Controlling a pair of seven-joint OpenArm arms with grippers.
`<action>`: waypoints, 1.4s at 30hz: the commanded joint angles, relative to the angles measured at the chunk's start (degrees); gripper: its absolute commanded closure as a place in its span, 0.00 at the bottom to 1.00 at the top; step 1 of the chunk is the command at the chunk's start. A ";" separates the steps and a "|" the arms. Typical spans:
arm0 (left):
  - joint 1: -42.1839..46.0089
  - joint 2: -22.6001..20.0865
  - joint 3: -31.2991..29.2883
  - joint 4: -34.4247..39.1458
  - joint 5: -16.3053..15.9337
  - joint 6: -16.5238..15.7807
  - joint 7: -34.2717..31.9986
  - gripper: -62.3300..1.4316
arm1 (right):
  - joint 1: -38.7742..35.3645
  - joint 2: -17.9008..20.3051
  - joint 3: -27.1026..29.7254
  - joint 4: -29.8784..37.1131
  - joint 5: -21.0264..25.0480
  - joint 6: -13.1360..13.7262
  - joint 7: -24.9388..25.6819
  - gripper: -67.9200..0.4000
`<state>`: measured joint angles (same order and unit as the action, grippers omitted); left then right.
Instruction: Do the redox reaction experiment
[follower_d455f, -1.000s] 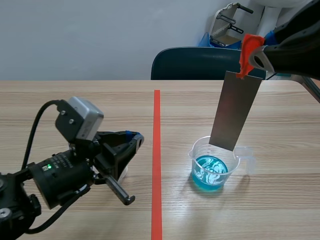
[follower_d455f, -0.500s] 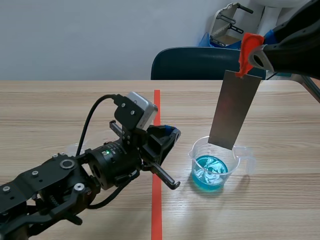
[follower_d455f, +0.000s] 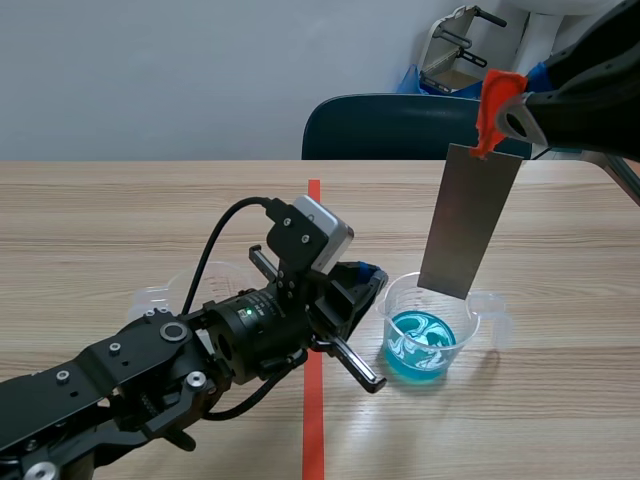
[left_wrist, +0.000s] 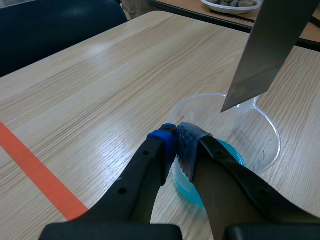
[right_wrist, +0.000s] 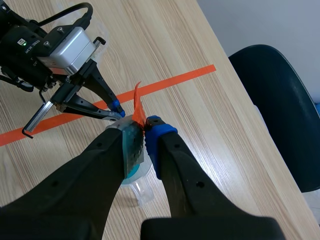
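Observation:
A clear beaker (follower_d455f: 468, 318) with blue liquid (follower_d455f: 420, 345) stands right of the red tape line. Above it hangs a grey metal strip (follower_d455f: 470, 220), its lower end just above the rim. An orange clip (follower_d455f: 497, 105) holds the strip's top, and my right gripper (follower_d455f: 512, 115) is shut on that clip (right_wrist: 138, 105). My left gripper (follower_d455f: 368, 275) has crossed the line, fingers shut, its tips at the beaker's near left rim (left_wrist: 265, 130). The left wrist view shows the strip (left_wrist: 270, 45) ahead of the gripper (left_wrist: 176, 137). I cannot tell whether the pads touch the beaker's wall.
An empty clear beaker (follower_d455f: 160, 295) stands left of the line, behind the left arm. A dark blue chair (follower_d455f: 390, 125) sits at the table's far edge. Another table with a plate (left_wrist: 230, 4) lies beyond.
My left arm has swung from the left side across the red line to the beaker of blue liquid. The right gripper, clip and strip have stayed in place.

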<state>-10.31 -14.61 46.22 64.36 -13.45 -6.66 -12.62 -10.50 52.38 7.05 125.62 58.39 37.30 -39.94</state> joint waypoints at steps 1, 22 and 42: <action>-0.17 0.48 0.07 0.98 -0.22 -0.37 -1.27 0.94 | 0.83 0.48 0.39 0.02 0.39 -0.15 0.90 0.98; 6.73 -9.62 -2.01 10.29 -1.31 -0.48 -1.79 0.93 | 0.83 0.48 0.39 0.02 0.39 -0.15 0.92 0.98; 20.63 -21.77 -2.16 21.86 -0.59 0.11 -8.85 0.00 | 0.83 0.48 0.39 0.02 0.39 -0.15 1.18 0.98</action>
<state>10.50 -37.15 44.16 85.58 -14.11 -6.42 -20.45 -10.50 52.38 7.05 125.62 58.39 37.30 -39.70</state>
